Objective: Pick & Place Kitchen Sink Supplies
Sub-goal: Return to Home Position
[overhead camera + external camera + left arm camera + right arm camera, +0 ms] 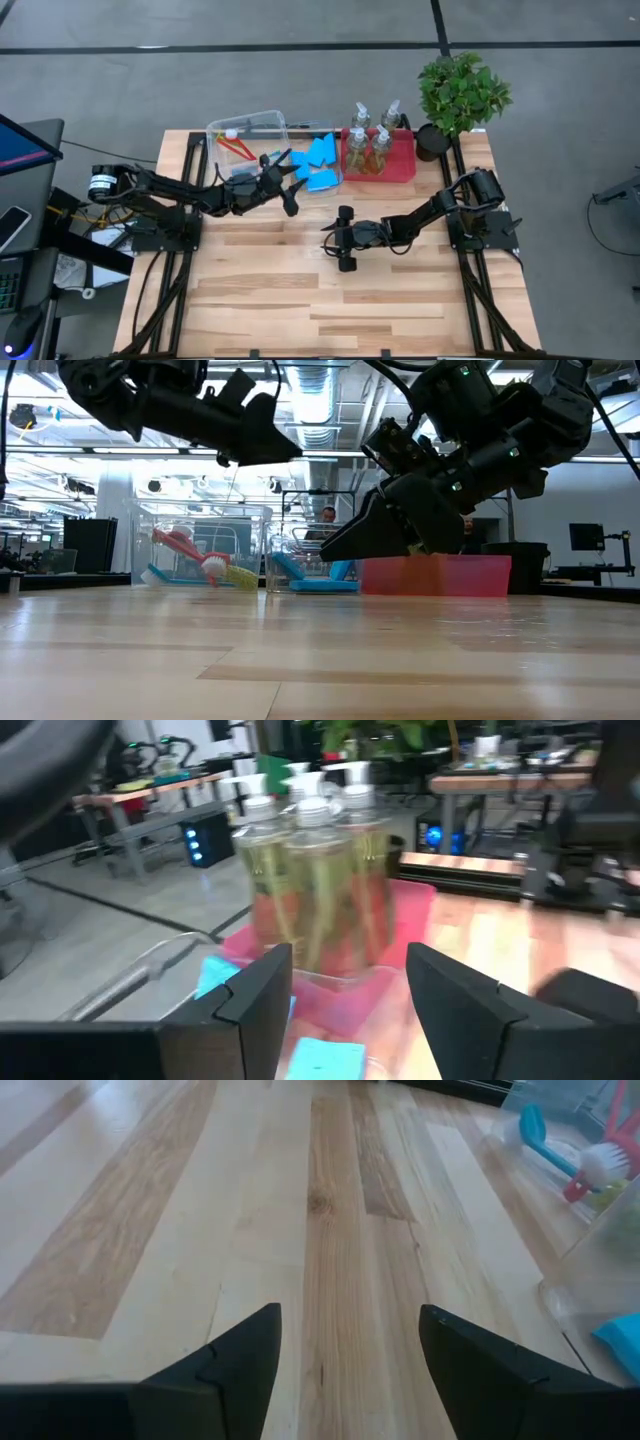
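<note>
Status: every supply in view is already stowed, and both arms are unloaded.

Left gripper (284,182): the fingers are spread wide with nothing between them. It hangs just in front of the smaller clear bin (285,550), where the blue sponges (320,160) lie piled. The left wrist view looks past that bin to the pump bottles (370,135), which stand upright in the red tray (400,168).

Right gripper (344,238): it is likewise wide open and empty. It sits low over bare table (300,300), clear of both bins and nearer the table's middle.

The brushes (238,145) lie in the larger clear bin (262,118), beside the sponge bin.

Governing relation: the left arm is the nearer one to the supplies. Its long axis runs from its base at the table's left edge straight toward the sponges. In my judgement, pulling back along that same line moves it directly away from the bin wall. Any sideways swing toward the far side risks clipping the rim. The right arm has open wood on all sides and should retract without obstruction.
</note>
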